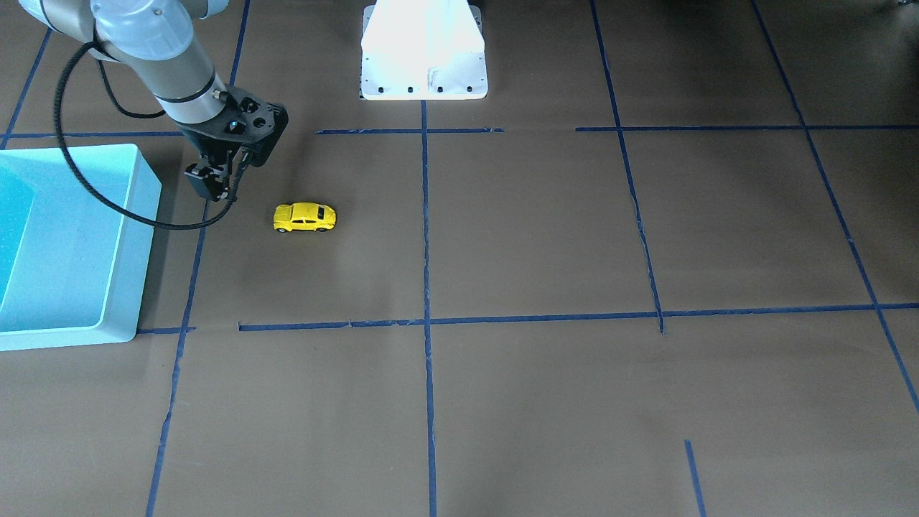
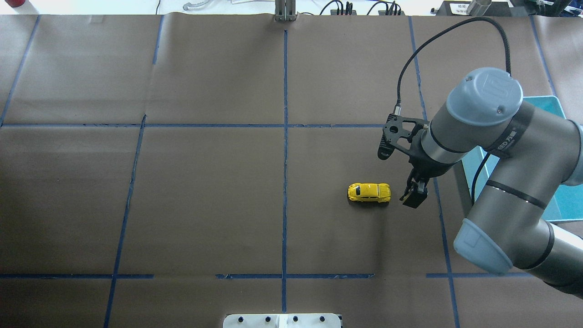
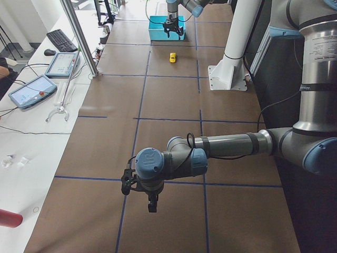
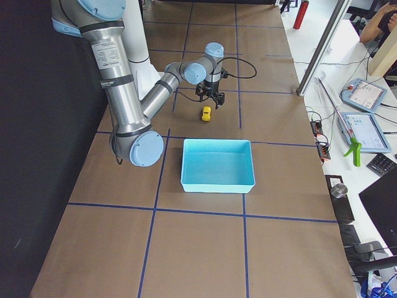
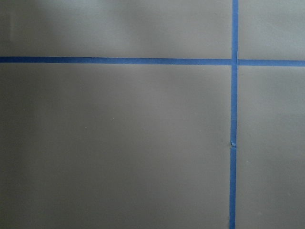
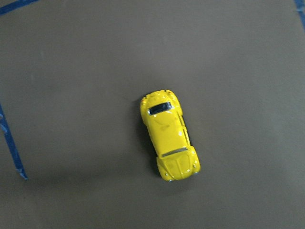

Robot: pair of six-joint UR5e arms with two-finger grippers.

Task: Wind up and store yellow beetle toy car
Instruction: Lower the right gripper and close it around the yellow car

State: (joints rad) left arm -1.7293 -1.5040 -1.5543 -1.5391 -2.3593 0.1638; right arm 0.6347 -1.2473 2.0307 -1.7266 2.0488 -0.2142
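Find the yellow beetle toy car (image 2: 369,192) standing on its wheels on the right half of the table (image 2: 205,196), on bare paper just right of the centre tape line (image 2: 285,136).

The right gripper (image 2: 414,197) hangs just right of the car without touching it, its fingers apart and holding nothing. The blue bin (image 1: 143,251) stands farther right, with the arm between it and the car.

The right wrist view shows open paper on every side of the car.

Only the exterior left view shows the left gripper (image 3: 152,204), at the far left end of the table. You cannot tell there whether it is parted or closed.
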